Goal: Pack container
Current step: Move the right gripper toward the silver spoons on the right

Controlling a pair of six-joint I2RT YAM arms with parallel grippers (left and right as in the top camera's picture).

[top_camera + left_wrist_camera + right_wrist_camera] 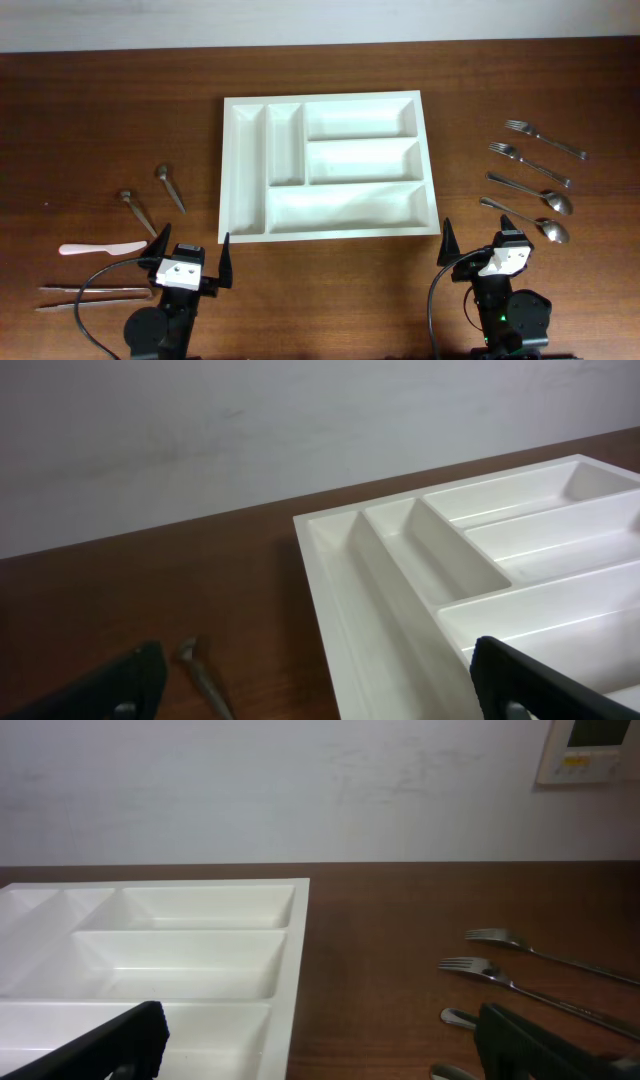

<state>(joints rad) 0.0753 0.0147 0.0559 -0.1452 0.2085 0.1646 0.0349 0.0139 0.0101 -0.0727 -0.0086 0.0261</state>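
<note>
The white five-compartment container (228, 170) lies empty in the middle of the table. It also shows in the left wrist view (335, 600) and the right wrist view (295, 960). My left gripper (193, 256) is open and empty, just in front of the container's front left corner. My right gripper (478, 245) is open and empty, just off its front right corner. Two forks (545, 140) and two spoons (530, 190) lie to the right. Two small spoons (170, 187) lie to the left.
A pink plastic knife (100, 248) and two thin long utensils (95, 293) lie at the front left, beside my left arm. One small spoon shows in the left wrist view (205, 675). The forks show in the right wrist view (530, 948).
</note>
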